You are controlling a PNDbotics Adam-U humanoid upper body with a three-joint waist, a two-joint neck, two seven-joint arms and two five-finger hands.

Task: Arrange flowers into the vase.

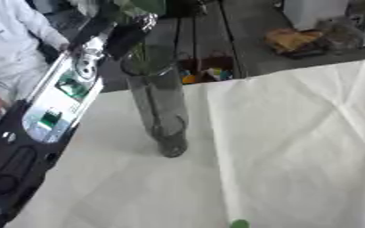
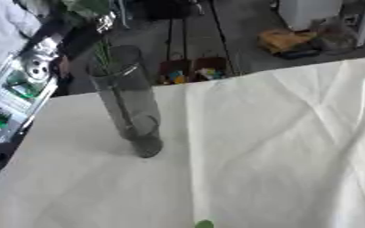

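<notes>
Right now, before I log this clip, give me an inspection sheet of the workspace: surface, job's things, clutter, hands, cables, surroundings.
Surface: table under a creased white cloth.
Job's things: tall clear glass vase upright near the cloth's far left part, green stems in it, leaves blurred above the rim.
Clutter: small green bit at the cloth's near edge; what it is cannot be told.
Hands: left arm comes in from the left towards the vase top; its hand is by the leaves; right hand not in view.
Cables: nothing seen.
Surroundings: grey floor, an orange-brown bundle, a white box, colourful items behind the table.
</notes>
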